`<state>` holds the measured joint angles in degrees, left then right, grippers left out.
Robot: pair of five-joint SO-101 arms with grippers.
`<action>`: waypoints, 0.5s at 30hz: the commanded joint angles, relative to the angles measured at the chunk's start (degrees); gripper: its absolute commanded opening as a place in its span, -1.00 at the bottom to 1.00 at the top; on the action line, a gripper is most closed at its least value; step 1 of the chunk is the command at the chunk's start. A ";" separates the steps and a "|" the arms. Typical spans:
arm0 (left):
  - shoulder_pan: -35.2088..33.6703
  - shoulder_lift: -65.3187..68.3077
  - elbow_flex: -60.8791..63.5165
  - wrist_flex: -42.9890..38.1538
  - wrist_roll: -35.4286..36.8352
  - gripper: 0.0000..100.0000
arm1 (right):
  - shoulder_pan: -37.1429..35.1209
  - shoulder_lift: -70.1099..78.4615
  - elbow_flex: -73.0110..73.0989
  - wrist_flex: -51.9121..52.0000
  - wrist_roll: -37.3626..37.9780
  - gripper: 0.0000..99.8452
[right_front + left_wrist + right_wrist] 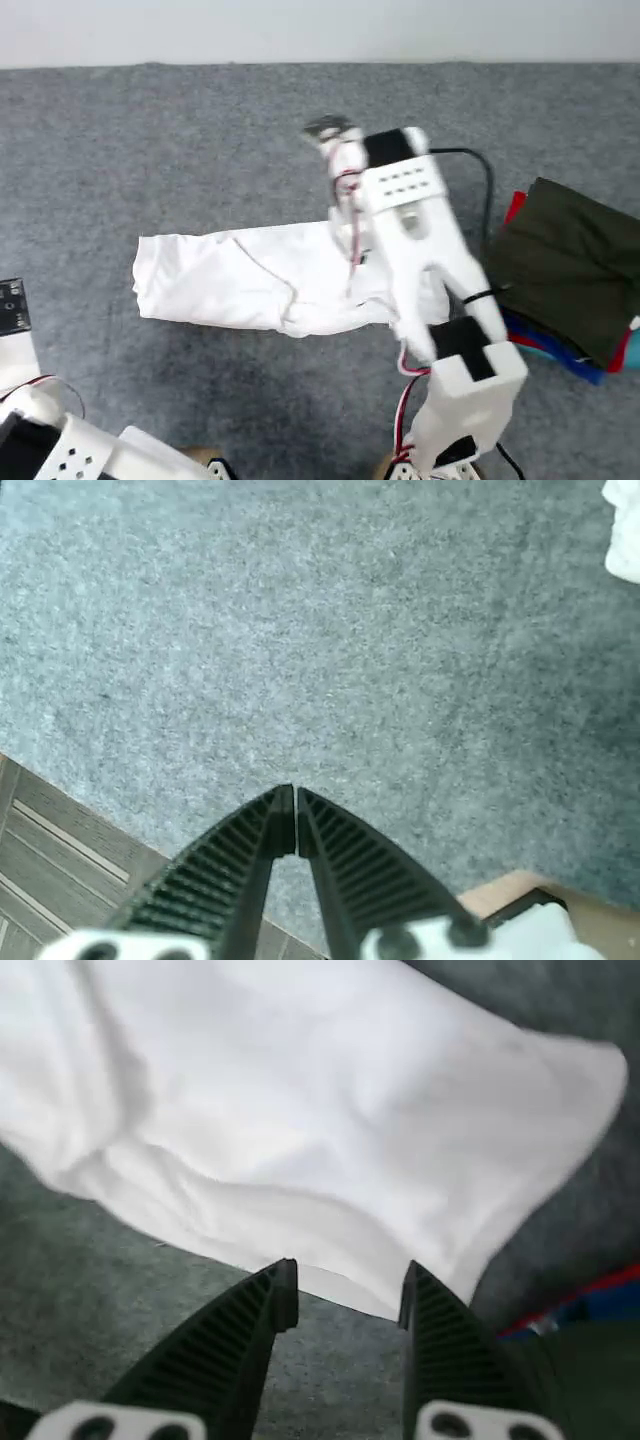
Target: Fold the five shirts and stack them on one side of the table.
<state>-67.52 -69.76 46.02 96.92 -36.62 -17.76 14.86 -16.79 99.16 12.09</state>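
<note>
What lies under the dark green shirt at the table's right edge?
Beneath the dark green shirt, red fabric and blue fabric peek out. The rest is covered, so how many shirts lie there is unclear.

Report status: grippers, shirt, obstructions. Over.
Left gripper shut, over bare mat. Right gripper open, at white shirt edge. Folded stack apart from it, not blocking.

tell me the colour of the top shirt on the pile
Top shirt is dark olive; high view.

The table (150, 130) carries a white shirt (230, 280) and shirt stack (570, 260).
</note>
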 commanded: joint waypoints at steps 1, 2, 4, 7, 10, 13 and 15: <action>0.00 -0.70 -0.31 -2.64 0.09 -0.96 | 6.73 -3.82 1.23 -4.18 -2.02 -0.61; 0.09 -0.62 -0.31 -3.08 0.18 -0.96 | 8.04 -3.56 2.20 -5.41 -2.37 -0.59; 0.09 -0.26 0.04 -4.13 0.18 -0.96 | 9.89 -3.47 5.36 -8.66 -3.43 -0.56; 0.09 -0.26 0.13 -4.48 0.18 -0.96 | 10.86 -3.47 10.29 -13.41 -3.60 -0.54; 0.09 -0.26 0.13 -4.31 0.18 -0.96 | 11.30 -3.38 15.56 -19.21 -3.69 -0.54; 0.09 -0.26 0.13 -4.31 0.18 -0.96 | 11.38 -3.38 21.01 -25.54 -3.69 -0.54; 0.09 -0.26 0.13 -4.31 0.18 -0.97 | 11.38 -3.30 24.70 -28.97 -3.69 -0.54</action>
<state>-67.52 -69.67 46.46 93.67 -36.62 -6.95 14.59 5.10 74.81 9.01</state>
